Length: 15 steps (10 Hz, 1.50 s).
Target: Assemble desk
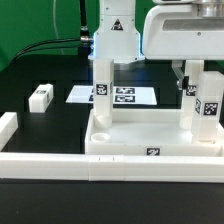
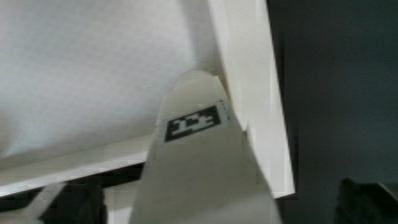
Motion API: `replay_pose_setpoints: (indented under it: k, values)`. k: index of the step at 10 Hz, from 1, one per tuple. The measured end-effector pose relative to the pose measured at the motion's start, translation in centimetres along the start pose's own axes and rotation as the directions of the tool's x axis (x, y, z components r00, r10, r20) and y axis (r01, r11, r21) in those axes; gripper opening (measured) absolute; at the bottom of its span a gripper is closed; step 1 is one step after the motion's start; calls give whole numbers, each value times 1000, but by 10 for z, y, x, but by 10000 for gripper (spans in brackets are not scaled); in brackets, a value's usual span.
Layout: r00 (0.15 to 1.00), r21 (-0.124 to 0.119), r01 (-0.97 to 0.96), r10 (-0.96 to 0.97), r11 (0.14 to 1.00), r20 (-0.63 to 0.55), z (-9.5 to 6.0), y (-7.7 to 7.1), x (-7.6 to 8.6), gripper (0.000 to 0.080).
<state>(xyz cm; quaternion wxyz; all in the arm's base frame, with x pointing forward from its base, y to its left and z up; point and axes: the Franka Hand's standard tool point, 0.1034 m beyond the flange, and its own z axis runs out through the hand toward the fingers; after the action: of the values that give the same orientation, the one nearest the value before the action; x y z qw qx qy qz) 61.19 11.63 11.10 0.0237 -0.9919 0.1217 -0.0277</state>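
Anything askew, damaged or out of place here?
Only one loose leg, lying on the table at the exterior view's left, apart from the desk top; three legs stand upright on it. Probably just not fitted yet.

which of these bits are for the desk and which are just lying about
for the desk: desk slab, leg standing on it at the exterior view's left, two legs standing at the exterior view's right, loose leg lying on the table
just lying about: marker board, border rails

Black table (image 1: pixel 50 135) — desk slab (image 1: pixel 120 140), loose leg block (image 1: pixel 40 97), marker board (image 1: pixel 125 96), white border rails (image 1: pixel 100 168)
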Motion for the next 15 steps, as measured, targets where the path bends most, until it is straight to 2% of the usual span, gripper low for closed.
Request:
replay_pose_setpoints:
  k: [2, 3, 4, 5, 6, 7, 8, 9, 11, 12, 14, 15]
  values:
    - [990, -13, 139, -139, 990, -2, 0, 2, 1, 648]
    - [969, -31, 247, -247, 969, -1, 0, 3, 1, 648]
    - [967, -32, 253, -253, 967, 1, 0, 4, 1, 648]
    - [965, -33, 262, -262, 964, 2, 1, 6, 2, 523]
    - [966, -33, 260, -260, 965, 2, 1, 6, 2, 523]
    - [970, -32, 242, -243, 970, 1, 1, 6, 2, 384]
    - [974, -32, 225, -226, 974, 1, 1, 6, 2, 288]
    - [974, -32, 226, -226, 974, 1, 1, 6, 2, 288]
    - [993, -29, 115, -115, 993, -2, 1, 6, 2, 288]
    - [998, -11, -62, 62, 998, 3, 2, 7, 1, 288]
    - [949, 3, -316, 316, 949, 8, 3, 6, 0, 288]
    - [887, 16, -461, 461, 887, 15, 3, 7, 0, 288]
